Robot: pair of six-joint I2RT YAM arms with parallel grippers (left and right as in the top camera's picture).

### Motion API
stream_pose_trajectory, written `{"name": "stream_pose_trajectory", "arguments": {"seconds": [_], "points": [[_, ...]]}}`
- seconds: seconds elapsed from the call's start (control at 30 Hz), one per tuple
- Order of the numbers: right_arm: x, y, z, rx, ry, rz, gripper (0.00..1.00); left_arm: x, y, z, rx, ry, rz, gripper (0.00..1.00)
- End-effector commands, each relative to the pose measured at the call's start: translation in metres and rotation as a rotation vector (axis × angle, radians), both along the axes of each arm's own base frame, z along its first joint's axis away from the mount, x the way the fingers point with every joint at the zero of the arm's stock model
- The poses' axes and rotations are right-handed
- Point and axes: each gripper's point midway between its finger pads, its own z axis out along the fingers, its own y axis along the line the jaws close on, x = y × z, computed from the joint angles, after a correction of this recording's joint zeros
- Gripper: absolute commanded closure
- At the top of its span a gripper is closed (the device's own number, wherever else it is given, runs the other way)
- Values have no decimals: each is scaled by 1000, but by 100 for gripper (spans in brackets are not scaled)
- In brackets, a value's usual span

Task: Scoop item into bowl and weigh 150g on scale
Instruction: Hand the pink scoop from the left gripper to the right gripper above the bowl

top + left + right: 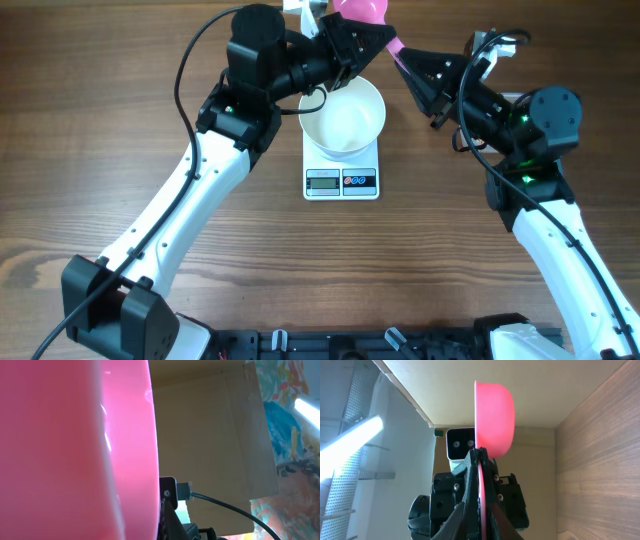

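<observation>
Right gripper (480, 462): your fingers are round the pink scoop's handle, not yet closed on it. Left gripper (376, 42): you are pinching the scoop by its handle, near the cup, over the white bowl (372, 112).

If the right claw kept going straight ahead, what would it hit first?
Likely the left gripper, just beyond the pink scoop that the left gripper holds; depth is unclear.

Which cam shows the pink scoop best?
Right wrist: the pink scoop shows cup and handle in clean side profile. Left wrist: scoop fills half the frame, too close. Overhead: only partly visible at the top edge.
</observation>
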Motion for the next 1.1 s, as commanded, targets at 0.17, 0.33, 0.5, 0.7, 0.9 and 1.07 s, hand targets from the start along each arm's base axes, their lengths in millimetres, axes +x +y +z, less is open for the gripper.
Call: {"name": "stream_pose_trajectory", "arguments": {"seconds": [0.17,0.33,0.5,0.7,0.9,1.07], "points": [[2,0,14,17,-25,-14,85,-2,-3,6,-4,-12,5,96],[2,0,14,17,-25,-14,85,-3,-5,5,-4,-12,0,96],[2,0,14,17,-25,-15,87,-3,-5,5,-4,-12,-1,96],[4,-2,14,19,-26,-29,90,-4,-5,6,-4,-12,-4,96],[4,-2,14,19,-26,-29,93,-4,-5,6,-4,-12,-4,96],[4,-2,14,14,-35,-30,95,-4,-5,6,-4,-12,-4,76]]}}
